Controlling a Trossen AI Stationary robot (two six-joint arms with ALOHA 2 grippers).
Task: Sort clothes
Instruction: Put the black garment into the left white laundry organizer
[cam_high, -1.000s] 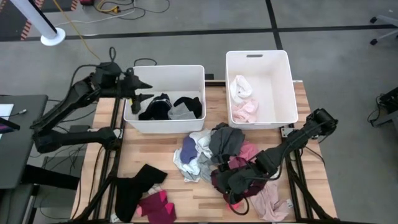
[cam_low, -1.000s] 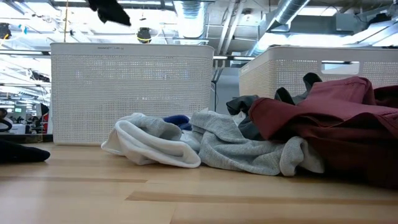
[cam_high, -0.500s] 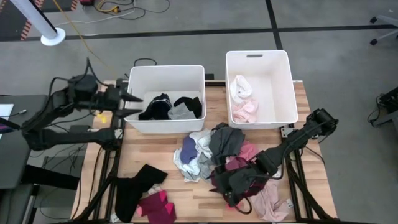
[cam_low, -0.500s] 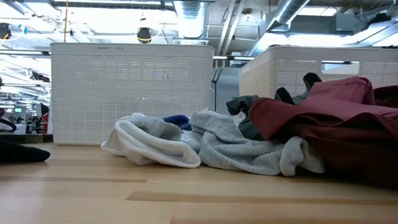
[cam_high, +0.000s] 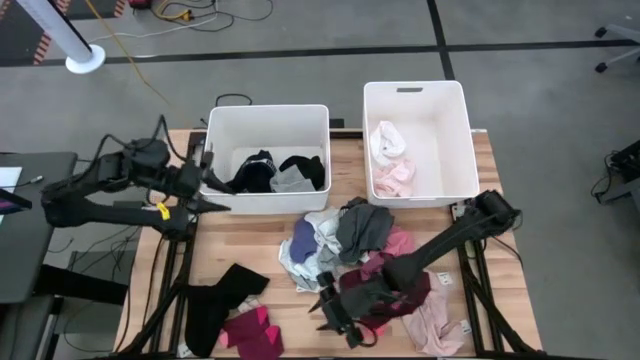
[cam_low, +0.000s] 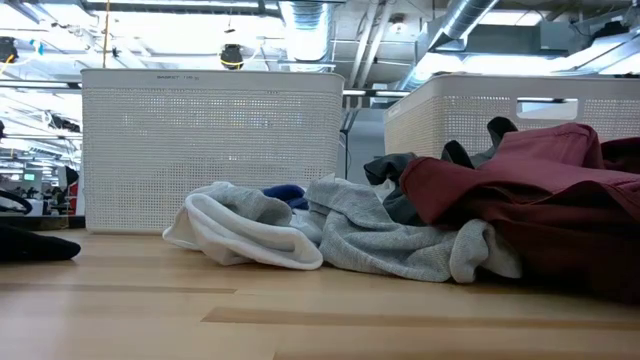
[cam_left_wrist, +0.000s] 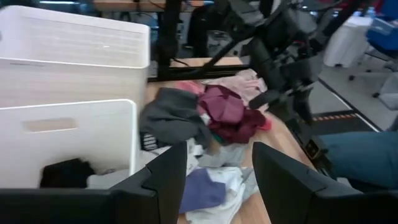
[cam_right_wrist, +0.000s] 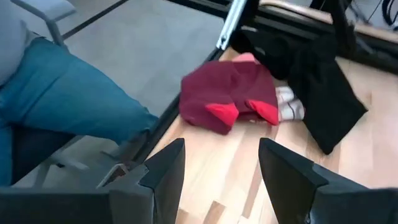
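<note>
The clothes lie in a mixed heap (cam_high: 345, 245) mid-table, shown in the low view as a white and grey garment (cam_low: 260, 230) and a maroon one (cam_low: 530, 190). A black garment (cam_high: 215, 300) and a maroon-and-pink one (cam_high: 250, 330) lie at the near left, also seen as the black garment (cam_right_wrist: 323, 93) and the maroon one (cam_right_wrist: 227, 93). My left gripper (cam_high: 214, 194) (cam_left_wrist: 219, 152) hovers open and empty by the left bin's left wall. My right gripper (cam_high: 327, 306) (cam_right_wrist: 221, 146) stands open and empty over bare wood just left of the heap.
Two white bins stand at the far edge: the left bin (cam_high: 266, 112) holds black and grey clothes, the right bin (cam_high: 415, 90) white and pink ones. A person's leg in blue trousers (cam_right_wrist: 68, 99) shows beyond the table's near edge.
My left gripper has swung from over the left bin's far left corner out past its left wall and toward the table's near edge, staying open. My right gripper has left the maroon part of the heap, moving toward the table's left edge and lower, still open.
</note>
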